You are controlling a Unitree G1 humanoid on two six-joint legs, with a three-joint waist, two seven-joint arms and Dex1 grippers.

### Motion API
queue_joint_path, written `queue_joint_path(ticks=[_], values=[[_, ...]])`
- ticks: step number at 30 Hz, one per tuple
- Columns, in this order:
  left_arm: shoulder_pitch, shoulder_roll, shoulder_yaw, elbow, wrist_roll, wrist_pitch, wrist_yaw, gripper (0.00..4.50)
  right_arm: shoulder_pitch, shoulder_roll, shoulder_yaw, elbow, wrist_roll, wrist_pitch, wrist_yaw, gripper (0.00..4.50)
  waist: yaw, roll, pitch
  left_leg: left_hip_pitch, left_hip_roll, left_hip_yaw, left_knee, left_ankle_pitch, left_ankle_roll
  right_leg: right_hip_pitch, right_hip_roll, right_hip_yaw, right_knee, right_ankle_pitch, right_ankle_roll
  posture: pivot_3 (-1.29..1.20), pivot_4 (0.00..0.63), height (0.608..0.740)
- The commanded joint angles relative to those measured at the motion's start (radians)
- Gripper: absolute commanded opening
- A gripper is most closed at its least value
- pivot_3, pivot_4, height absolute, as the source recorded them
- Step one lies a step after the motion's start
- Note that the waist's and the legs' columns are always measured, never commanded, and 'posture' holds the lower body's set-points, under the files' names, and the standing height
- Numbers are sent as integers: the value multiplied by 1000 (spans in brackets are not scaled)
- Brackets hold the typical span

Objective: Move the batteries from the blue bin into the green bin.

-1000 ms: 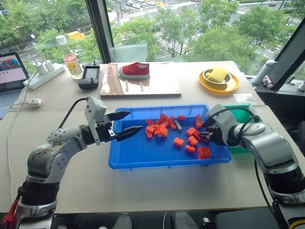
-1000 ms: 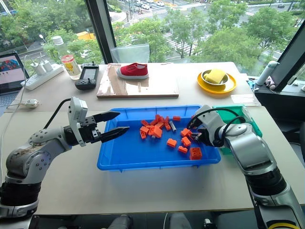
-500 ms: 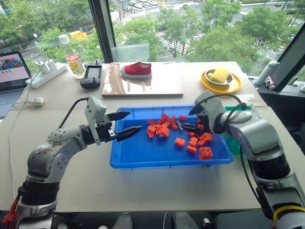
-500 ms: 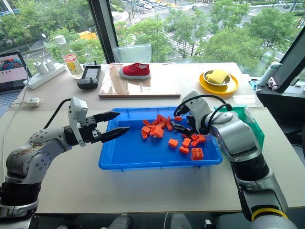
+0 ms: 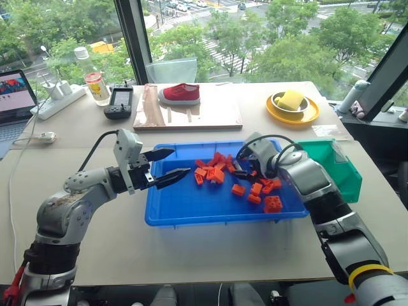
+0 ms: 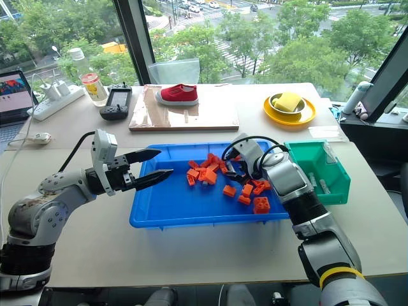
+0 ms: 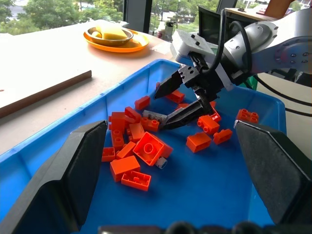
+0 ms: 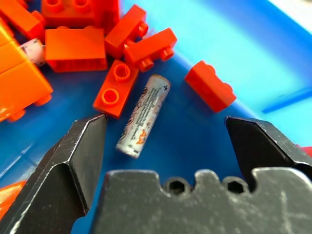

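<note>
Between my right gripper's (image 8: 165, 141) fingers lies a battery (image 8: 143, 116), flat on the floor of the blue bin (image 5: 191, 210) beside the block pile (image 5: 213, 171). Its long axis runs slantwise between the two fingers rather than squarely across them, with one orange block (image 8: 116, 87) touching its side. The fingers stand apart and grip nothing; I judge they must close across the battery's width without catching that block. My right arm is much the nearer. My left gripper (image 5: 171, 164) hovers near the bin's far end from the green bin (image 6: 319, 172), fingers open and empty. The green bin sits just beside the blue bin on the right arm's side, and small pale things lie in it, too small to name. Against the frame a second ago, my right gripper has moved from the bin's end by the green bin inward to the pile; the left has stayed put.
</note>
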Motion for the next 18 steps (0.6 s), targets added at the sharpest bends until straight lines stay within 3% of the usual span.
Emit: queue_joint_path(ticks=[1, 3, 4, 9, 13, 18], values=[[0, 1, 15, -30, -3, -10, 2, 4500, 0, -3, -4, -4, -20, 3, 12, 985, 0, 0, 0, 0, 0, 0, 0, 0, 0, 0, 0, 0, 0, 0, 0, 0, 150, 740], [-1, 1, 15, -29, -3, -10, 2, 4500, 4, -7, -3, -15, -21, 10, 19, 340, 0, 0, 0, 0, 0, 0, 0, 0, 0, 0, 0, 0, 0, 0, 0, 0, 150, 740], [-2, 1, 15, -29, -4, -10, 1, 4500, 5, -8, -3, -19, -22, 12, 20, 278, 0, 0, 0, 0, 0, 0, 0, 0, 0, 0, 0, 0, 0, 0, 0, 0, 150, 740], [-5, 2, 12, -25, -1, -12, -2, 4500, -1, -24, -47, -74, -19, 45, 5, 278, 0, 0, 0, 0, 0, 0, 0, 0, 0, 0, 0, 0, 0, 0, 0, 0, 150, 740], [-7, 7, 18, -26, -4, -10, -5, 4500, -4, -95, -134, -269, 16, 175, 8, 278, 4, 1, 0, -2, 0, 0, 0, 0, 0, -1, -1, 0, 0, 0, 0, 0, 150, 740], [3, 19, 25, -31, -7, -5, -11, 4500, -31, -200, -402, -513, 99, 399, -17, 278, 5, 1, 1, -2, 0, 0, 0, 0, 0, -1, 0, 0, -1, 0, 0, 0, 150, 740]])
